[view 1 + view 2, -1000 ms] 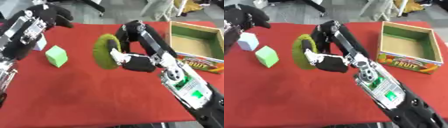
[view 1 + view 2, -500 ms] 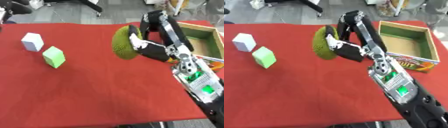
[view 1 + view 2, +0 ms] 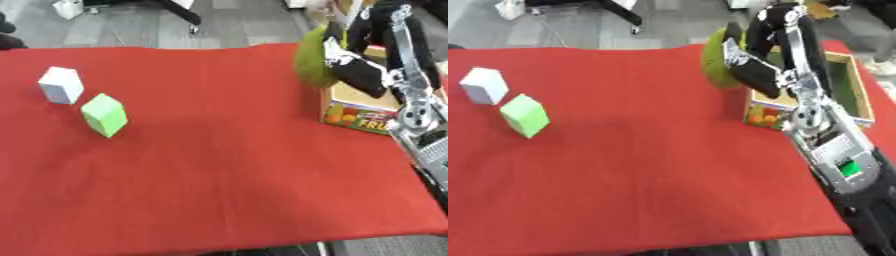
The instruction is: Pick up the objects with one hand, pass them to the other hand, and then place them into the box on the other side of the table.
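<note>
The round olive-green fuzzy object (image 3: pixel 716 60) is hanging above the near-left corner of the open cardboard box with fruit print (image 3: pixel 859 92), held upright. The right hand (image 3: pixel 750 67) is curling round its right side; the grip appears to be a pinch, though blur hides the fingertips. The left hand is just showing at the top left edge. The white cube (image 3: pixel 483 85) and light-green cube (image 3: pixel 524 115) are waiting far left on the red cloth surface (image 3: pixel 649 170). Risk: released here, the object could be catching the box wall and rolling off onto the cloth.
</note>
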